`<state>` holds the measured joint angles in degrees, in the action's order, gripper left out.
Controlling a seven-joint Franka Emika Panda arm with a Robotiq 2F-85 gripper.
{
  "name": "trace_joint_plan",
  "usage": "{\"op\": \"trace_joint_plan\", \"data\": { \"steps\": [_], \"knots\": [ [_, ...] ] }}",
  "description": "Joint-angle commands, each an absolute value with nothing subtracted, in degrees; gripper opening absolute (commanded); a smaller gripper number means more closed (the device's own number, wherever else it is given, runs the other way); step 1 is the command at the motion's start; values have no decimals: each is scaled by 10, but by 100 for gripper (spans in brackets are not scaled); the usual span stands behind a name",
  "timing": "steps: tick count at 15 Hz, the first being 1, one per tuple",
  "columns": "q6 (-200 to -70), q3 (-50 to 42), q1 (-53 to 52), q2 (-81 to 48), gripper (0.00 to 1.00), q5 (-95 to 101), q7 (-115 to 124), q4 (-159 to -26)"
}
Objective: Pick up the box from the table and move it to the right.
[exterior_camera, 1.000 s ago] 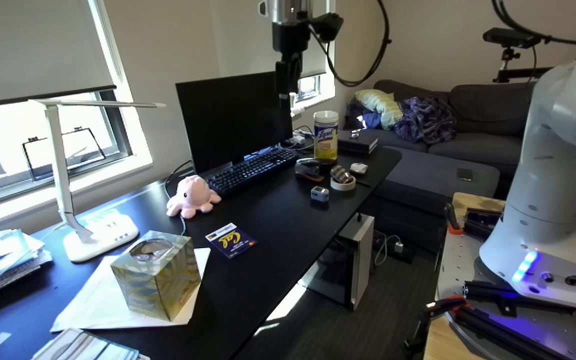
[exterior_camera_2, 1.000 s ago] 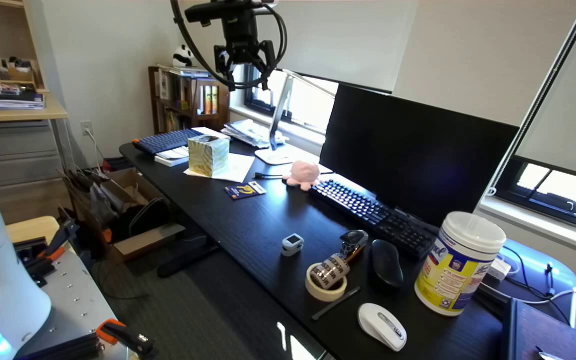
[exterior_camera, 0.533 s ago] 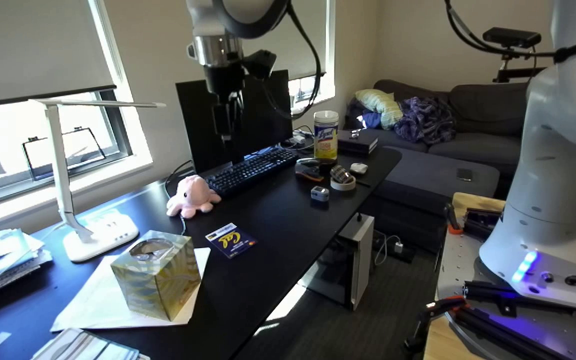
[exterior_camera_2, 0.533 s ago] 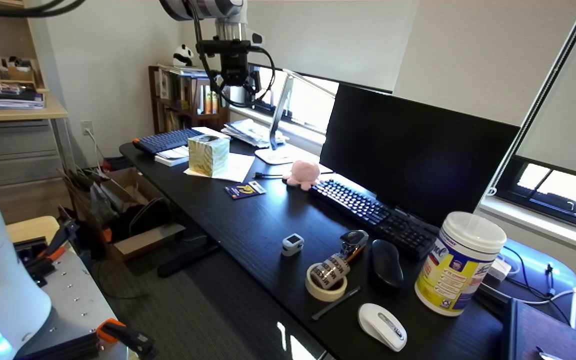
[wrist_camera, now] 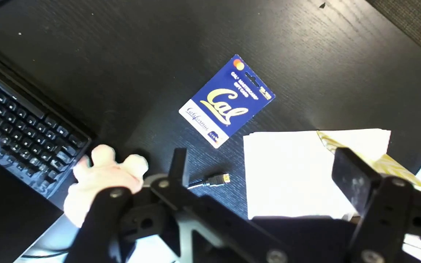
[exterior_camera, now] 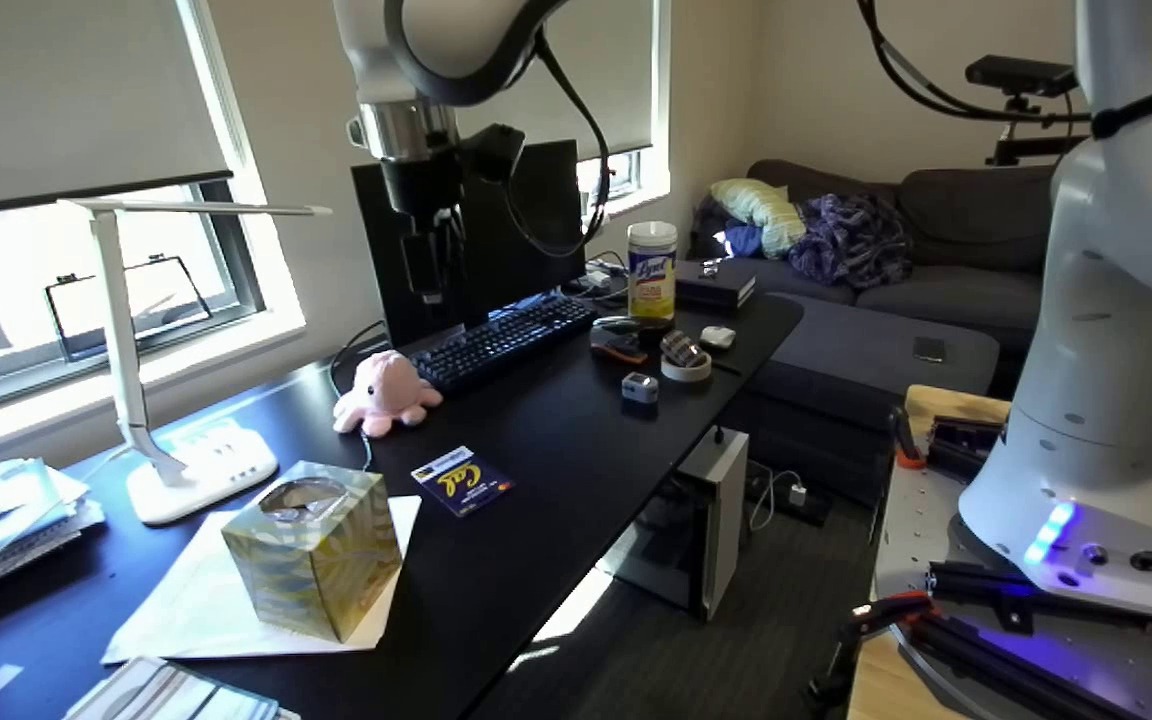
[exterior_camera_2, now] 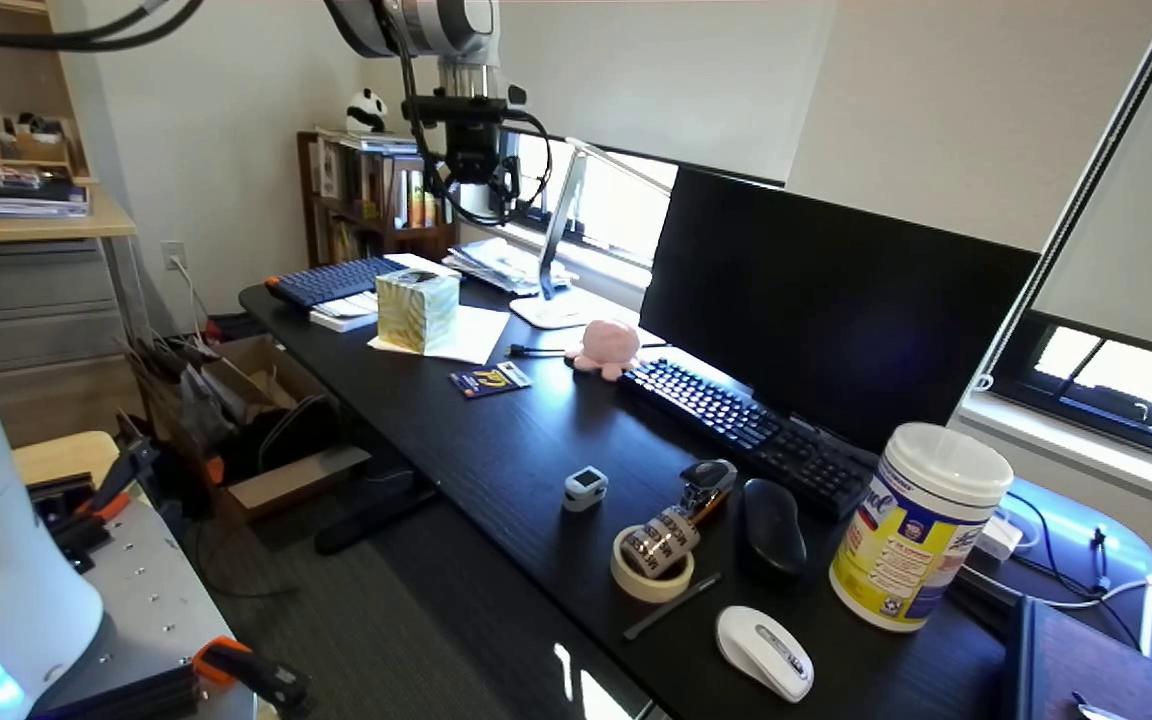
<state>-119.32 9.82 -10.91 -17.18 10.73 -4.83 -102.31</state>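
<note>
aloft, empty pincer (wrist_camera: 264,167) spread wide, blk table (exterior_camera: 546,450) w/ box (exterior_camera: 308,560) on paper (exterior_camera: 181,600), sofa (exterior_camera: 981,225) beyond

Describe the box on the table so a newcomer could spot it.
On the long black table, find the tall white lamp. Near it lies white paper, with the box standing on it. Unlike the flat blue card and pink toy, it is a cube with leafy yellow-green print.
</note>
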Motion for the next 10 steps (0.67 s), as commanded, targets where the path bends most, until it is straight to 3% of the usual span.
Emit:
{"op": "trace_joint_plan", "data": {
  "steps": [1, 10],
  "knots": [
    [-1243, 109, -124, -233, 100, 90, -52, -1004],
    [-1340, 89, -212, -372, 100, 102, 74, -917]
  ]
}}
